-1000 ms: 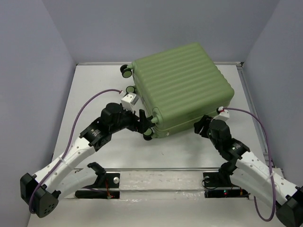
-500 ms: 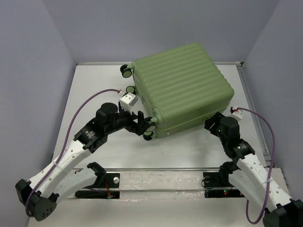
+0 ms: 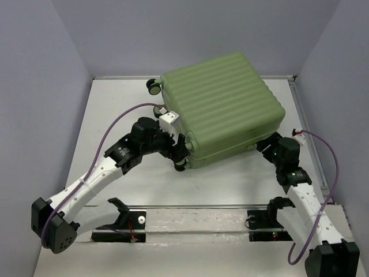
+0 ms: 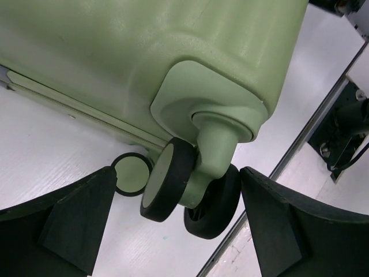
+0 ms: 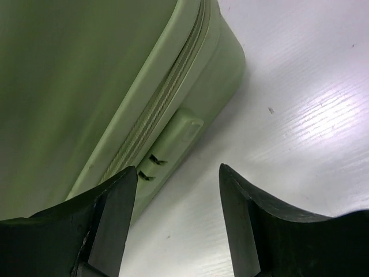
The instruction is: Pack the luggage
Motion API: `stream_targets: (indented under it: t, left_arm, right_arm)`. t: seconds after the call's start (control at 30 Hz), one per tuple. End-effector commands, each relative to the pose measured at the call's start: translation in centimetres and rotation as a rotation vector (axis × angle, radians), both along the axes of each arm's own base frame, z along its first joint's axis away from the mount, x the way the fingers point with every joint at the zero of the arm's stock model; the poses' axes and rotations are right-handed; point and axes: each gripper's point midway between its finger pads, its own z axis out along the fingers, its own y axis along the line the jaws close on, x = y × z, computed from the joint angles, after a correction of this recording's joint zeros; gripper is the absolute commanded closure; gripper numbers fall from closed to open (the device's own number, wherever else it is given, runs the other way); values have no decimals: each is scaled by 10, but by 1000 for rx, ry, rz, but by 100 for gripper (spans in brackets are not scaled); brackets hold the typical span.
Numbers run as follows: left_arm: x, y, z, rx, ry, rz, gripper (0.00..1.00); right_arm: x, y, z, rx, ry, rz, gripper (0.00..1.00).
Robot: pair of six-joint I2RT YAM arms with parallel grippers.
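The luggage [image 3: 222, 107], a large light-green ribbed suitcase, lies flat and closed in the middle of the table. My left gripper [image 3: 180, 151] is at its near-left corner. In the left wrist view this gripper [image 4: 177, 173] is open, its fingers on either side of the black double wheel [image 4: 173, 187]; the right finger sits almost against the wheel. My right gripper [image 3: 266, 143] is low at the near-right corner. In the right wrist view it [image 5: 177, 170] stands open beside the zipper seam [image 5: 158, 112] and a small green tab [image 5: 173, 141], holding nothing.
Two more wheels [image 3: 153, 86] stick out at the suitcase's far-left side. A metal rail [image 3: 190, 206] runs along the table's near edge above the arm bases [image 3: 124, 222]. Grey walls close in the table at the back and on both sides.
The left arm has barely moved, keeping its fingers around the near-left wheel. The right arm has swung right along the near side to the near-right corner. Both grippers have opened slightly wider.
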Motion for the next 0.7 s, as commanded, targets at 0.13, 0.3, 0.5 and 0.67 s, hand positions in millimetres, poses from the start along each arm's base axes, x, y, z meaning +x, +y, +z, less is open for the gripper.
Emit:
stream_targets:
  t: [0.13, 0.3, 0.5, 0.67]
  left_arm:
    - [1, -22, 10, -5, -27, -129, 6]
    - [-12, -35, -7, 22, -3, -189, 47]
    - [-28, -46, -29, 60, 54, -210, 92]
    - [-57, -75, -22, 4, 89, -277, 94]
  right_arm:
    - [17, -3, 14, 59, -81, 31, 36]
    - [34, -4, 15, 72, -74, 96, 36]
    - [74, 30, 55, 62, -179, 360, 43]
    - [98, 86, 69, 82, -182, 598, 46]
